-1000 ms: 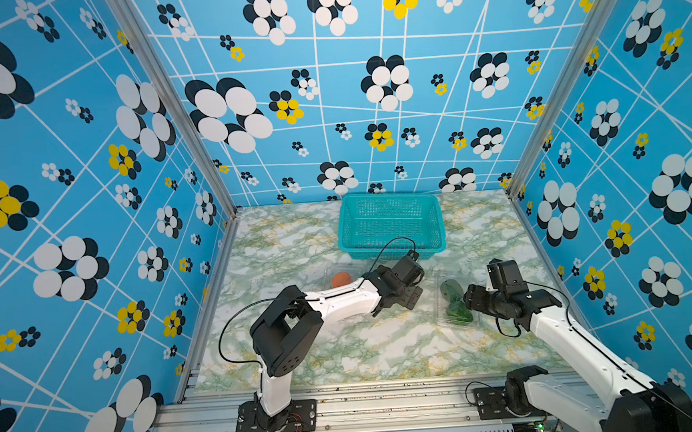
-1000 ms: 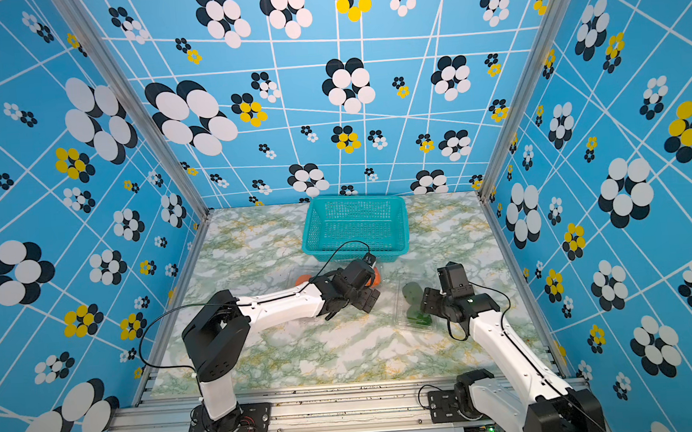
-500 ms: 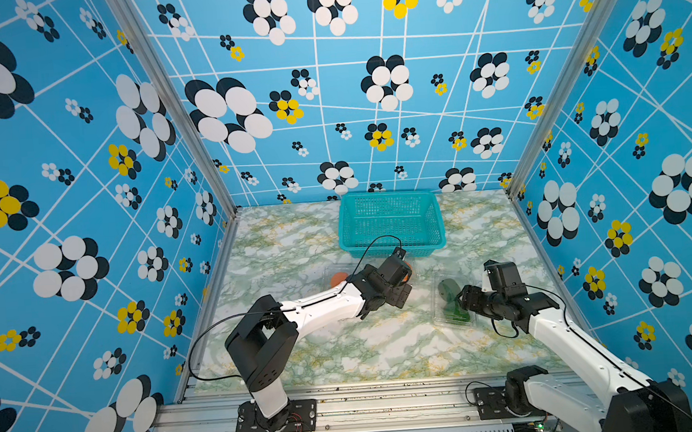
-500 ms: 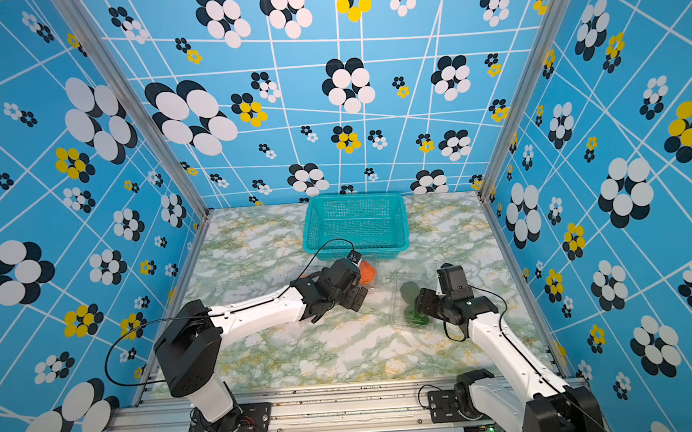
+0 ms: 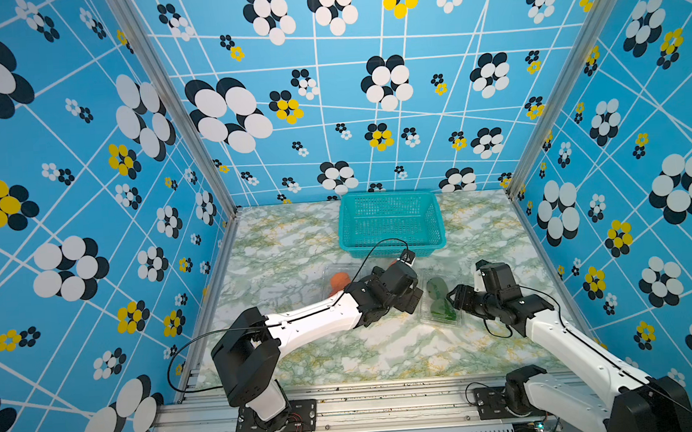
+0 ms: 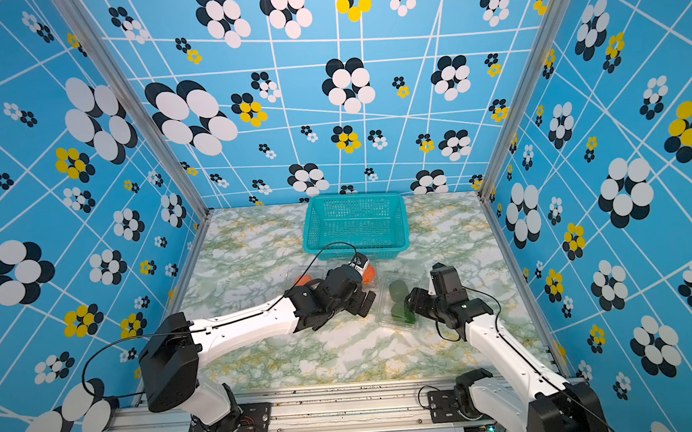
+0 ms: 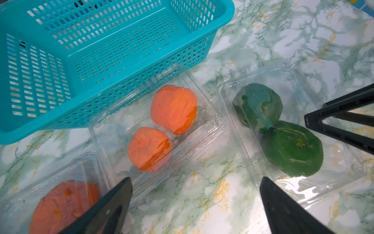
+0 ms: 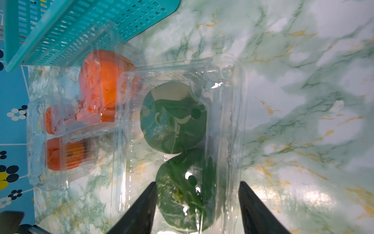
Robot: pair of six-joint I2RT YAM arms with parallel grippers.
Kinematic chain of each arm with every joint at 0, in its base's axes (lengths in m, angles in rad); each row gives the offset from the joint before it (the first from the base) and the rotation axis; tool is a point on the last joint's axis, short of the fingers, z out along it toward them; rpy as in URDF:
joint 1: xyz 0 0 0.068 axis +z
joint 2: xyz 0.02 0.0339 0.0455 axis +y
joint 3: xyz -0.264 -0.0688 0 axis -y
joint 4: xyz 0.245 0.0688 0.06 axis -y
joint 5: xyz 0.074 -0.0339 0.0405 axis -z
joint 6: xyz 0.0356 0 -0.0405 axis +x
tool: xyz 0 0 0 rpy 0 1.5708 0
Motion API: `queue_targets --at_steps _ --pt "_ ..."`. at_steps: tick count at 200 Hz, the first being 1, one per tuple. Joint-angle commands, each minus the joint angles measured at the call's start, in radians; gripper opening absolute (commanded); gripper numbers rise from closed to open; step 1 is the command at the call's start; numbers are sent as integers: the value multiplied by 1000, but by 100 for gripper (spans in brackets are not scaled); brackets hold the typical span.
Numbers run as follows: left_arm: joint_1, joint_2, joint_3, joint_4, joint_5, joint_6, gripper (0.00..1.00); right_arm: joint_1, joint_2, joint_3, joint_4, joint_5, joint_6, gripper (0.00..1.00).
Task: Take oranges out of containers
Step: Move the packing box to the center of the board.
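Note:
Two oranges (image 7: 174, 109) (image 7: 149, 150) lie in a clear container (image 7: 202, 105) just in front of the basket. A third orange (image 7: 64, 202) sits in another clear container (image 7: 50, 178) beside it. My left gripper (image 7: 195, 180) is open above bare table between that middle box and a third clear container (image 7: 334, 172), which holds two green fruits (image 7: 293, 147). My right gripper (image 8: 198, 183) is partly shut, its jaws straddling the near end of the green-fruit container (image 8: 232, 121). In both top views the left gripper (image 5: 409, 302) (image 6: 363, 303) and right gripper (image 5: 454, 298) (image 6: 411, 304) flank that box.
A teal mesh basket (image 5: 388, 195) (image 6: 355, 195) stands at the back centre, right behind the clear boxes. Patterned blue walls close in the marble table (image 5: 387, 356) on three sides. The left arm's cable loops over the basket's front rim.
My left gripper has risen a little. My right gripper has slid left over the green-fruit container's end and its jaws have narrowed.

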Motion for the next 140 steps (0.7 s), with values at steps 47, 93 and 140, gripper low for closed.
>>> queue_targets --at_steps 47,93,140 --pt "-4 11 -8 47 88 -34 97 26 12 8 -35 31 -53 68" --pt "-11 6 -20 98 155 -9 92 19 -123 -8 -63 45 -91 71" --pt "-13 53 -6 154 255 7 84 -67 -172 -32 -172 120 -117 71"
